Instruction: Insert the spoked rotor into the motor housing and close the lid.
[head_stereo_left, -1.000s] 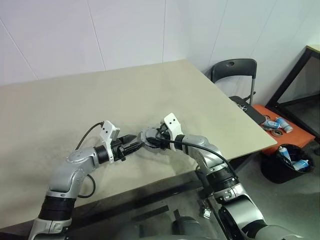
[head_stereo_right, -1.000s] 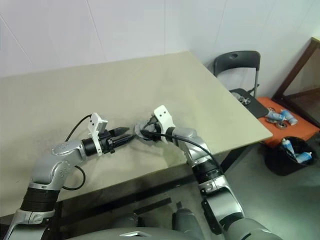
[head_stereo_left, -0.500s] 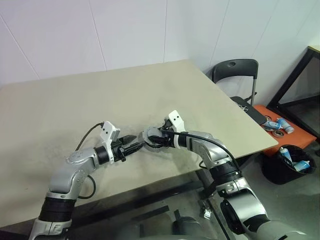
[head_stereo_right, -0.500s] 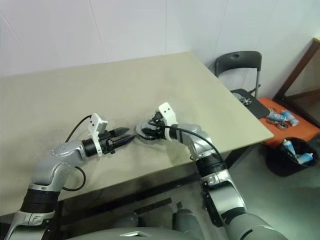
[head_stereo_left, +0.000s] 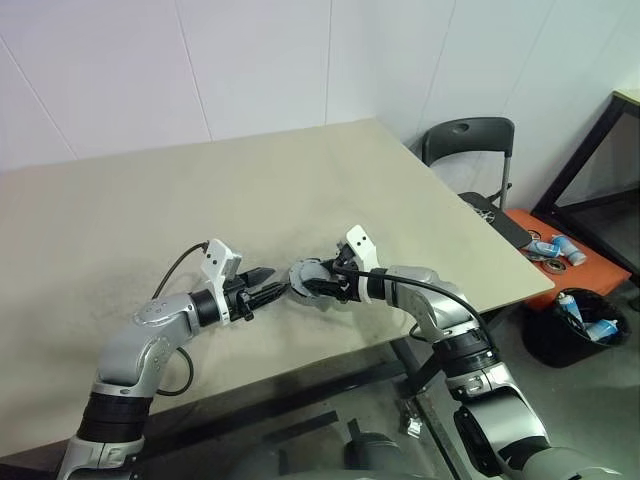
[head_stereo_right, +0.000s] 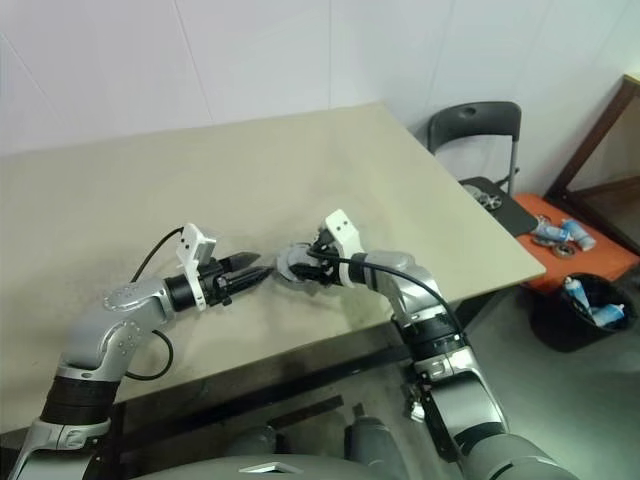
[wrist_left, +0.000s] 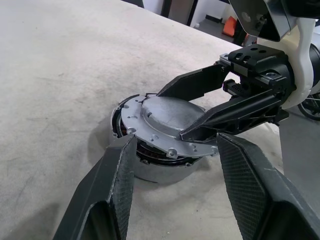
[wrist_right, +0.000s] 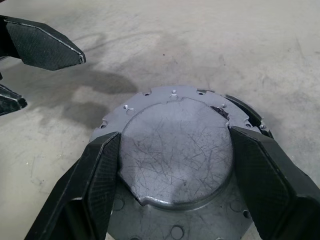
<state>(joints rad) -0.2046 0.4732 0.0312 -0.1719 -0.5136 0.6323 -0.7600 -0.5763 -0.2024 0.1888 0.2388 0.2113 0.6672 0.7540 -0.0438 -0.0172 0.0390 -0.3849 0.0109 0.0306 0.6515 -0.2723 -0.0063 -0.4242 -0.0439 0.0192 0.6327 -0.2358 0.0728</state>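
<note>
Right arm has swung outward at the elbow; the left has stayed put.
One lid (wrist_right: 175, 165) sits askew on one motor housing (wrist_left: 150, 162) on the table (head_stereo_left: 150, 220), clamped across its edges by the right gripper (wrist_right: 172, 165). The left gripper (wrist_left: 172, 165), fingers apart, hovers just left of the housing, coppery windings showing beneath the lid.

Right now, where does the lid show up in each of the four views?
Left eye view: lid at table centre, between both hands.
Right eye view: lid just ahead of the right hand.
Left wrist view: lid tilted on the motor housing.
Right wrist view: lid between that hand's fingers.
Shared landmark: the left hand.
</note>
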